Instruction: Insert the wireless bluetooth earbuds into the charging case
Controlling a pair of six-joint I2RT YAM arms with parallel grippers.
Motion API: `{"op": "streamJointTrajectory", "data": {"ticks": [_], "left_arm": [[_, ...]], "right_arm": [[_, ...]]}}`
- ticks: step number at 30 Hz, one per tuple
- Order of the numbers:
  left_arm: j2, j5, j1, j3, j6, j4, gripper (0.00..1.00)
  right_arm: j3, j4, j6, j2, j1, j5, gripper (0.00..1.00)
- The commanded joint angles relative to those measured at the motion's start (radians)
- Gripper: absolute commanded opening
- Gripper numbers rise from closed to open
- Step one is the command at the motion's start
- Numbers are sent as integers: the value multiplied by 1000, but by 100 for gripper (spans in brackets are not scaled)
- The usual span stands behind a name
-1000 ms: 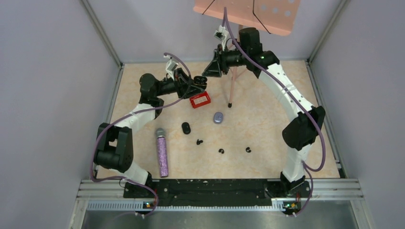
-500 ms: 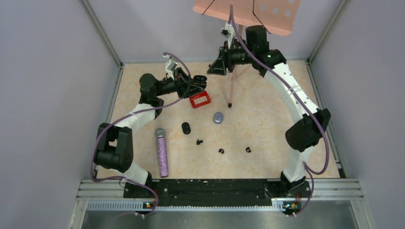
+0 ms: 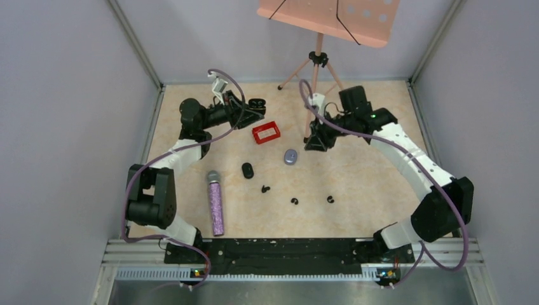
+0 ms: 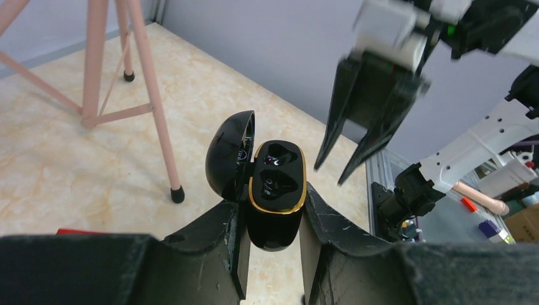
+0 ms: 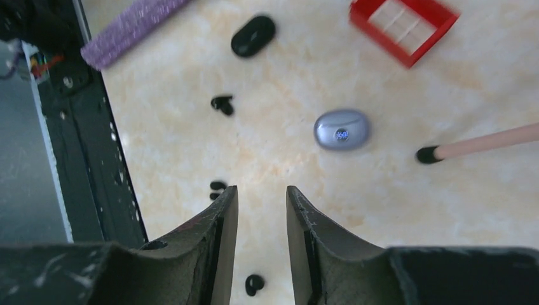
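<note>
My left gripper (image 3: 254, 107) (image 4: 273, 198) is shut on a black charging case (image 4: 276, 185) with a gold rim, held up with its lid open. Its two wells look dark and glossy, and I cannot tell if they hold buds. Three black earbuds lie on the table (image 3: 265, 189) (image 3: 294, 201) (image 3: 330, 199); they also show in the right wrist view (image 5: 222, 103) (image 5: 217, 188) (image 5: 254, 284). No pinkish-purple earbud shows. My right gripper (image 3: 316, 141) (image 5: 260, 190) is open and empty above the table, slanting down near the silver-blue case.
A silver-blue closed case (image 3: 290, 156) (image 5: 342, 129), a black closed case (image 3: 247, 170) (image 5: 253, 35), a red box (image 3: 266, 132) and a glittery purple microphone (image 3: 216, 202) lie on the table. A pink tripod stand (image 3: 316, 63) has a leg foot (image 5: 429, 154) beside my right gripper.
My right gripper has swung away from the held case, down and forward over the table by the tripod foot. My left gripper has shifted slightly back-left with the case.
</note>
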Motion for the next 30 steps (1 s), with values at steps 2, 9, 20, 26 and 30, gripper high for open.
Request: {"op": "streamJointTrajectory", "data": {"ticks": [2, 9, 20, 26, 30], "left_arm": [[-54, -58, 38, -12, -28, -14, 0], [-71, -67, 91, -1, -50, -52, 0], [-169, -225, 151, -30, 6, -237, 0], [-163, -264, 164, -6, -11, -252, 0], [-171, -267, 188, -4, -26, -254, 0]], "right_arm": [[-160, 169, -96, 18, 105, 84, 30], [-234, 322, -229, 172, 214, 107, 20], [-309, 546, 207, 293, 392, 400, 23], [-346, 594, 237, 318, 444, 426, 26], [-347, 621, 236, 358, 476, 425, 28]]}}
